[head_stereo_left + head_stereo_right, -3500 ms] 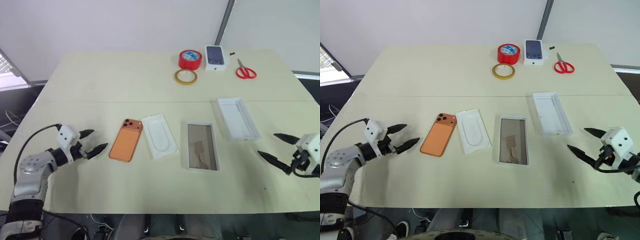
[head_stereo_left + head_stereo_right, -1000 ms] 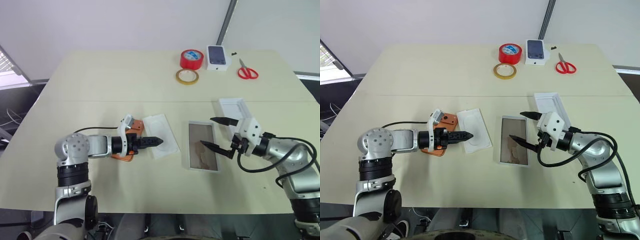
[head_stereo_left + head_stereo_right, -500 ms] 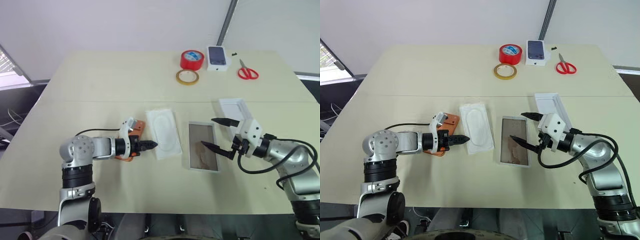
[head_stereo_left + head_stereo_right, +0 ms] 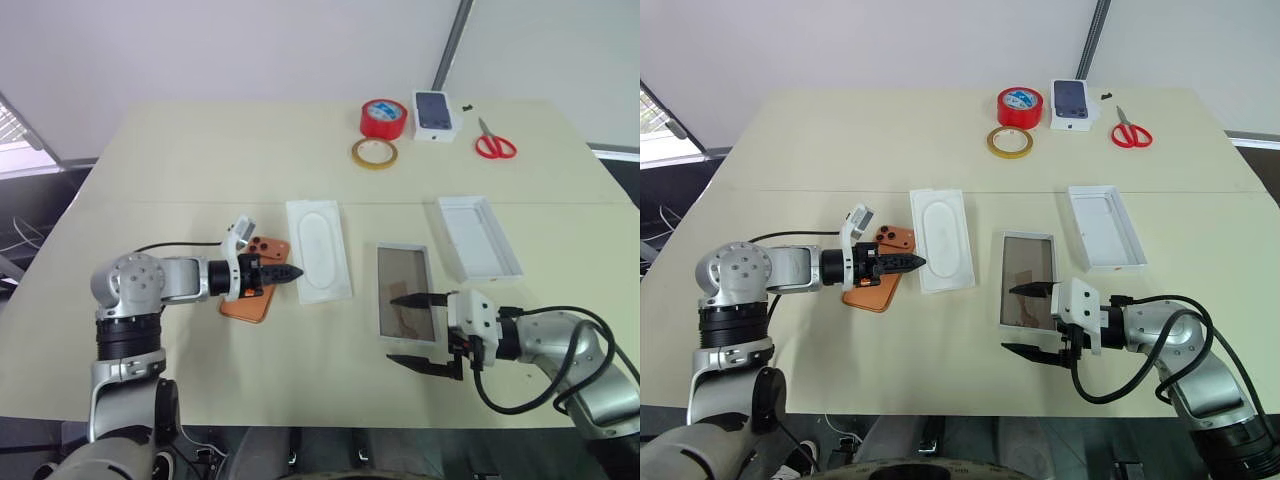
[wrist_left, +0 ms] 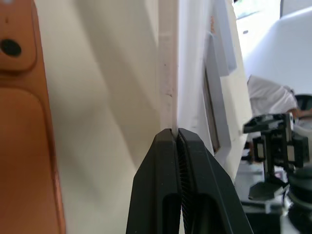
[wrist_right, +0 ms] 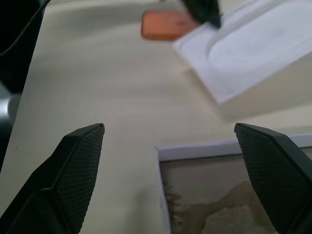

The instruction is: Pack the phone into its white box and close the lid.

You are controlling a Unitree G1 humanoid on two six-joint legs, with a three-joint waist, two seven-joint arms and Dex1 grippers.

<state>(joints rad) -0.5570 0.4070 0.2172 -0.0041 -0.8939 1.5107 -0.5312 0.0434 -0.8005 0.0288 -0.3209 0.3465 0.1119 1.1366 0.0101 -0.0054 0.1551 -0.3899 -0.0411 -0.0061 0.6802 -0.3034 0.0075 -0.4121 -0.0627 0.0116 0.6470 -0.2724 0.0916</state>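
The table (image 4: 200,160), a large pale cream surface, is set before a white wall. The left gripper (image 4: 290,272) is pressed shut on the near left edge of the thin white insert (image 4: 318,248); in the left wrist view the two black fingers (image 5: 161,195) are seen closed on that thin white edge. The phone (image 4: 252,290) lies flat, camera side up, directly under and beside the left gripper, on the left of the insert. The right gripper (image 4: 412,330) is held with its fingers spread wide, level with the near end of the white box (image 4: 406,305); whether the box is touched cannot be told. The box lies open, its brownish inner bottom exposed, between the insert and the lid (image 4: 476,236). The lid lies hollow face up, to the right of the box and a little farther back.

At the far edge are found a red tape roll (image 4: 382,118), a tan tape roll (image 4: 372,153), a small white box with a dark phone picture (image 4: 434,113) and red-handled scissors (image 4: 491,143).

The near left corner of the white box is shown between the spread fingertips (image 6: 73,161) in the right wrist view, with the insert and the phone beyond.
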